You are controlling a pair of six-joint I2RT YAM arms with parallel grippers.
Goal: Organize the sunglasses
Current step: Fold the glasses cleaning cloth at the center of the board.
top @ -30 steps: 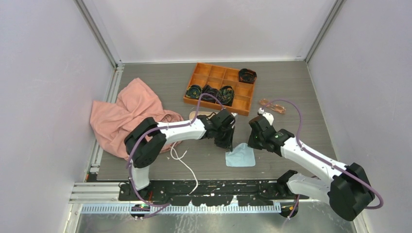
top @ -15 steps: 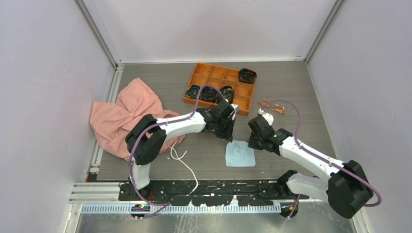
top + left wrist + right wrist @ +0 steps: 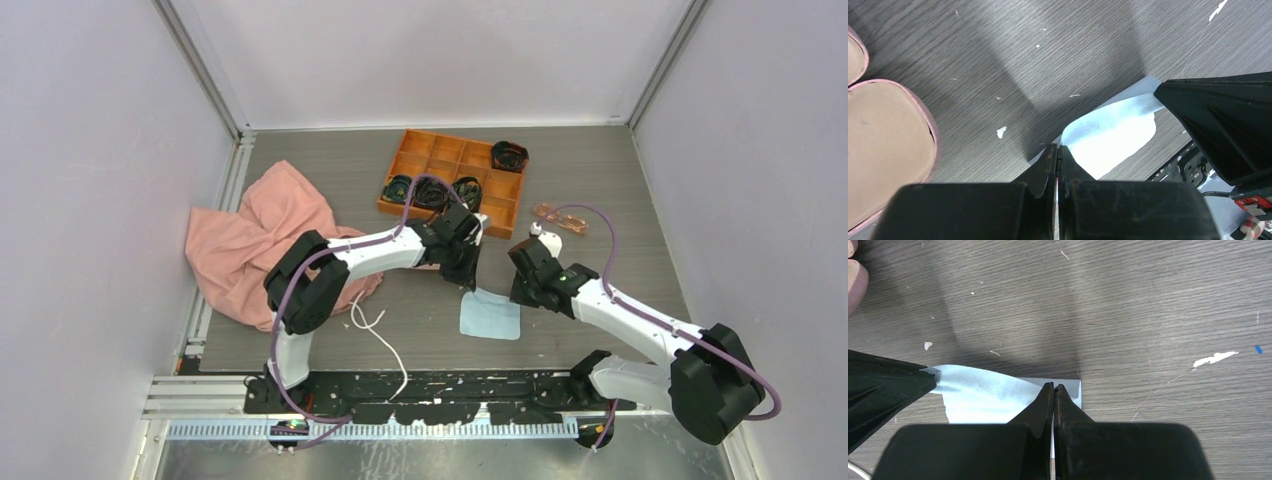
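Note:
The sunglasses [image 3: 560, 216], small with pinkish-orange lenses, lie on the table right of the orange tray, apart from both grippers. A light blue cloth [image 3: 490, 316] lies mid-table. My left gripper [image 3: 468, 284] is shut on its far-left corner; the wrist view shows the fingertips [image 3: 1058, 148] pinching the cloth [image 3: 1113, 132]. My right gripper [image 3: 518, 296] is shut on the far-right corner, also seen in its wrist view [image 3: 1054, 386] with the cloth [image 3: 983, 395]. The open pink case [image 3: 883, 145] lies just left of the left gripper, mostly hidden under the left arm in the top view.
An orange divided tray [image 3: 500, 212] with dark coiled items stands at the back. A pink fabric heap [image 3: 255, 240] lies at the left. A white cord [image 3: 378, 332] lies near the front edge. Side walls close in both sides.
Both grippers have stayed shut on the cloth's far corners and the left one shifted slightly back, dragging the cloth a little leftward. The left arm now covers more of the pink case.

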